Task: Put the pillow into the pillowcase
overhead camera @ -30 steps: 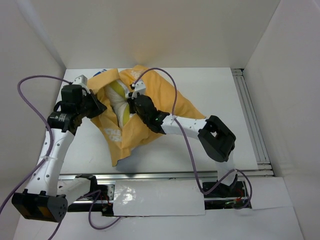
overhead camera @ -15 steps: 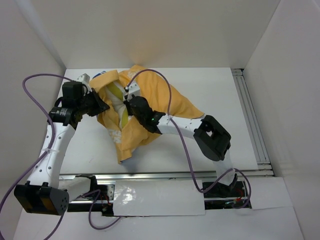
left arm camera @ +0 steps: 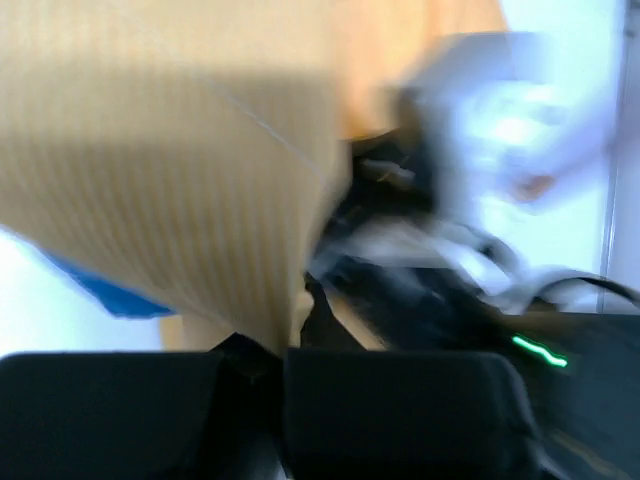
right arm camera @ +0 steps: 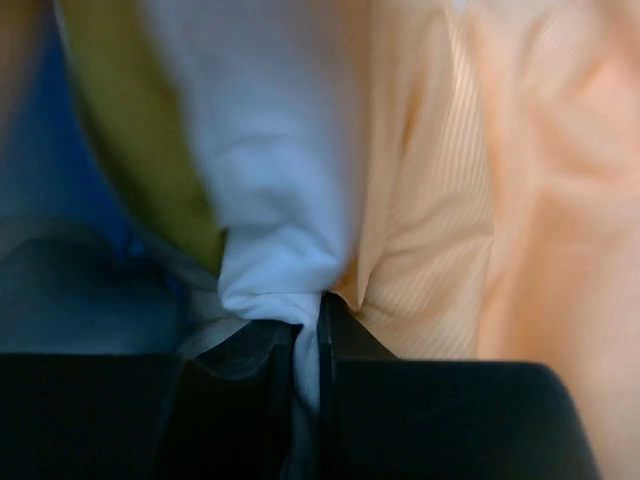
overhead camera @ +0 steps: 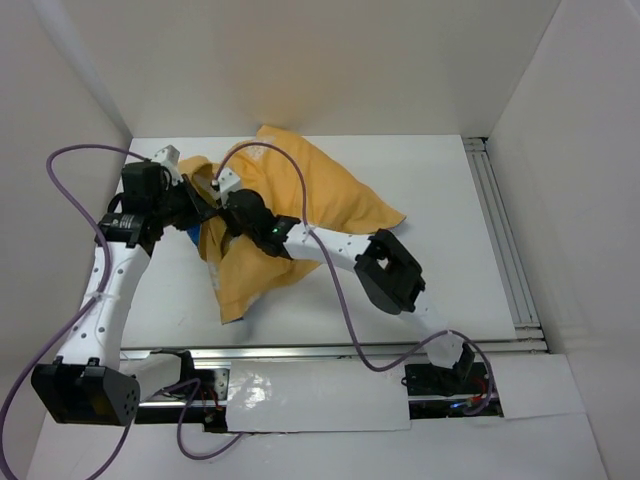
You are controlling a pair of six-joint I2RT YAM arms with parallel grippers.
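Right jaws pinch the pillow (right arm camera: pixel 280 180), left jaws the pillowcase (left arm camera: pixel 170 180).

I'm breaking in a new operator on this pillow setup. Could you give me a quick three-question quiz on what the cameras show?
1. True or false: the right fingers are pinching white fabric of the pillow.
2. What do the left fingers grip? A) cloth of the pillowcase B) the pillow C) nothing
3. Fill in: seen from above, the pillowcase mostly shows its ___ side.

Key: 1 true; 2 A; 3 orange.
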